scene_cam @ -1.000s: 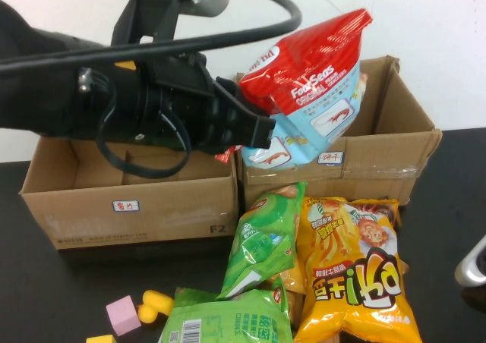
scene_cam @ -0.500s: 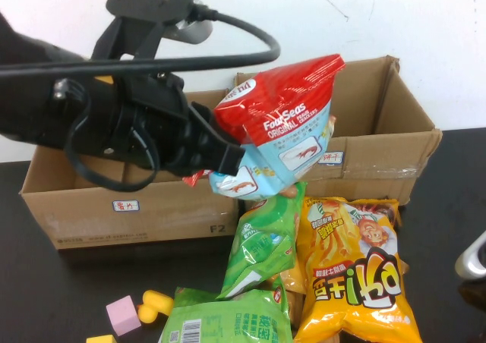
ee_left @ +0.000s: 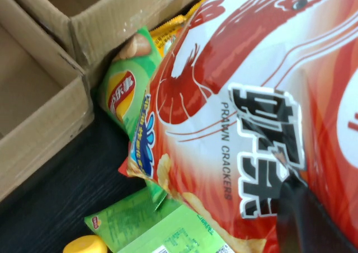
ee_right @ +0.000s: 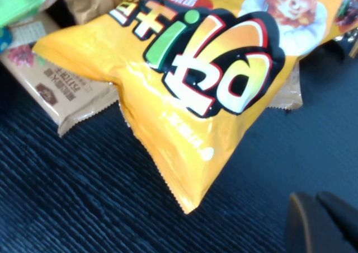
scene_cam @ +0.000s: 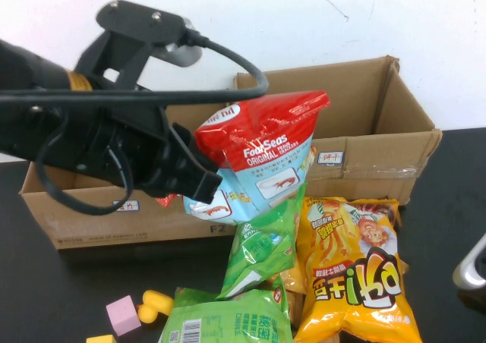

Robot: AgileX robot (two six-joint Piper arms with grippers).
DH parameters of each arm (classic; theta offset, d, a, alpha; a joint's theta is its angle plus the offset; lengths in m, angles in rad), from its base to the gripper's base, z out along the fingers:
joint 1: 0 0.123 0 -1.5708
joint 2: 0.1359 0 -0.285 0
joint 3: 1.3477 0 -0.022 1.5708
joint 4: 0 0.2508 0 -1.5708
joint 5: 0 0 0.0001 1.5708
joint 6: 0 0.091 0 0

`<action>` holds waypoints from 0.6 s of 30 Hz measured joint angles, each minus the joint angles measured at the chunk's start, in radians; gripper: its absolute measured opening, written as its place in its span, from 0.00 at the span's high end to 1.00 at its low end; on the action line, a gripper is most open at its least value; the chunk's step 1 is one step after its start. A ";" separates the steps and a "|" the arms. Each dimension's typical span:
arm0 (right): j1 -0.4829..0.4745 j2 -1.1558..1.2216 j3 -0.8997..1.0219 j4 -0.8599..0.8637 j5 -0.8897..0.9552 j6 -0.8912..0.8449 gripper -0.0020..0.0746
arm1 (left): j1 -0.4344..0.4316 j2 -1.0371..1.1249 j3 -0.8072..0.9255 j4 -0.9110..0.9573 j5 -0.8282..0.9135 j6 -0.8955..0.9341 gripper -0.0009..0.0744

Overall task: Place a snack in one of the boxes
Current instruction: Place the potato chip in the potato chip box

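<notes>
I see two cardboard boxes at the back of the dark surface (scene_cam: 61, 297): the left box (scene_cam: 91, 206) and the right box (scene_cam: 380, 138), standing side by side and touching. My left arm fills the upper left of the high view, and its left end effector (scene_cam: 199, 185) is pressed together on the lower corner of the red-and-blue prawn cracker bag (scene_cam: 262, 157), which hangs in the air in front of the seam between the two boxes, tilted, above the snack pile. In the left wrist view the same bag (ee_left: 251, 107) takes up most of the picture, with one dark fingertip (ee_left: 305, 219) lying against it.

Below it on the surface lie the yellow snack bag (scene_cam: 353, 282), the green chip bag (scene_cam: 266, 240) leaning beside it, and a flat green packet (scene_cam: 228, 320) nearer me. A pink block (scene_cam: 123, 315) and a yellow toy piece (scene_cam: 156, 305) sit to the left of the pile.

The right end effector (ee_right: 321, 222) rests low at the right edge, fingers pressed together and holding nothing, near the yellow bag's corner.
</notes>
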 joint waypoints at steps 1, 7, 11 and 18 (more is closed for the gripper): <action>0.000 0.000 0.000 0.000 0.002 -0.004 0.97 | 0.000 -0.005 0.000 0.003 0.000 0.000 0.97; 0.000 0.000 0.000 0.000 0.008 -0.004 0.98 | 0.000 -0.043 0.000 0.058 0.021 -0.053 0.97; 0.000 0.000 0.000 0.000 0.008 -0.006 0.98 | 0.000 -0.070 0.000 0.107 0.035 -0.104 0.97; 0.000 0.000 0.000 0.002 0.017 -0.011 0.98 | 0.000 -0.098 0.000 0.192 0.045 -0.188 0.97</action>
